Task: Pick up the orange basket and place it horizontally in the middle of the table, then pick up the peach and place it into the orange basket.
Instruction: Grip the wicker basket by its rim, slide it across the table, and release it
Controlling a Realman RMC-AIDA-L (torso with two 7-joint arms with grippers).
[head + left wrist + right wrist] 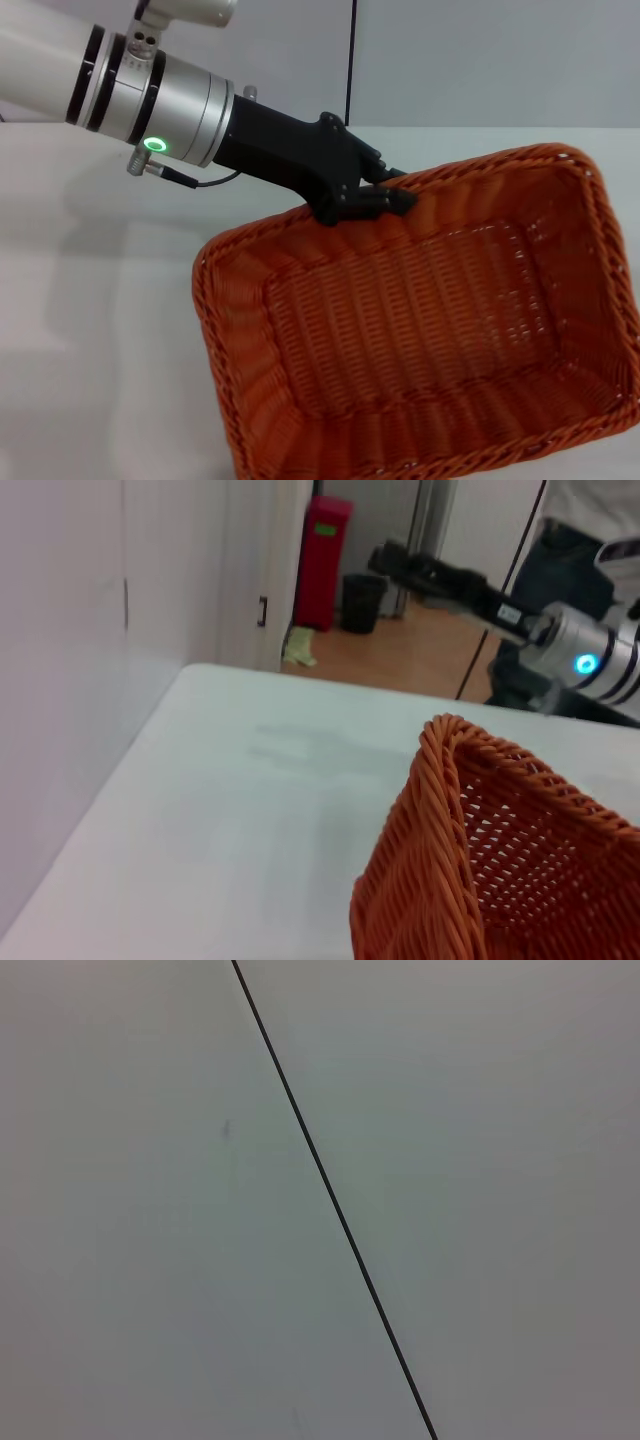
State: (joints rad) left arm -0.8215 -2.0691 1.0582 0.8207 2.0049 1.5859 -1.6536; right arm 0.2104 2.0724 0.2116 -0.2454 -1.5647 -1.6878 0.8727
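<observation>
The orange basket (430, 320) hangs tilted above the white table (90, 300), its open side facing the head camera. My left gripper (385, 195) is shut on the braided far rim, and the arm reaches in from the upper left. One basket corner (480, 870) shows in the left wrist view over the table (250, 800). Farther off in that view, my right gripper (388, 556) is held up beyond the table's edge. The right wrist view shows only a pale wall with a thin black line. The peach is out of view.
A wall (70, 680) runs along one side of the table. Beyond the table's far edge lies a wooden floor with a red bin (325, 560) and a black bin (360, 600). A thin black cable (352, 60) hangs down the back wall.
</observation>
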